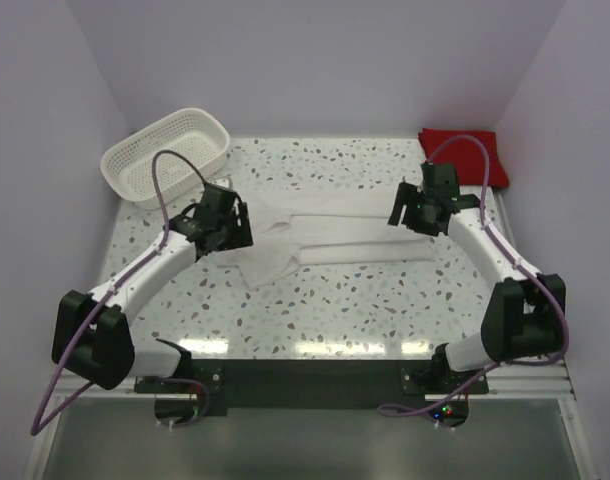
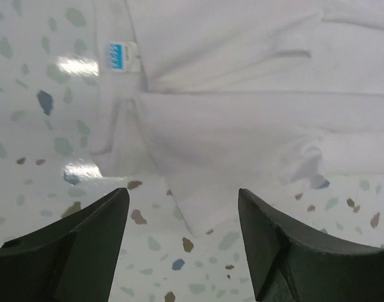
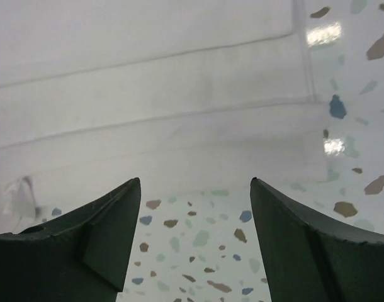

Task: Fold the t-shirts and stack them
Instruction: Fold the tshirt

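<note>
The white t-shirt (image 1: 335, 235) lies flat across the middle of the table, folded into a long band with a flap trailing toward the front left. Its blue neck label (image 2: 118, 55) shows in the left wrist view. My left gripper (image 1: 225, 225) hovers over the shirt's left end, open, with only speckled tabletop and a cloth corner (image 2: 204, 214) between its fingers. My right gripper (image 1: 413, 210) stands over the right end, also open and empty (image 3: 195, 189), the shirt's folded edge (image 3: 167, 113) just beyond its tips. The red t-shirt (image 1: 465, 158) lies folded at the back right corner.
A white lattice basket (image 1: 167, 155) stands at the back left corner. Lilac walls close in the table on three sides. Speckled tabletop (image 1: 335, 310) stretches in front of the white shirt, up to the arm bases.
</note>
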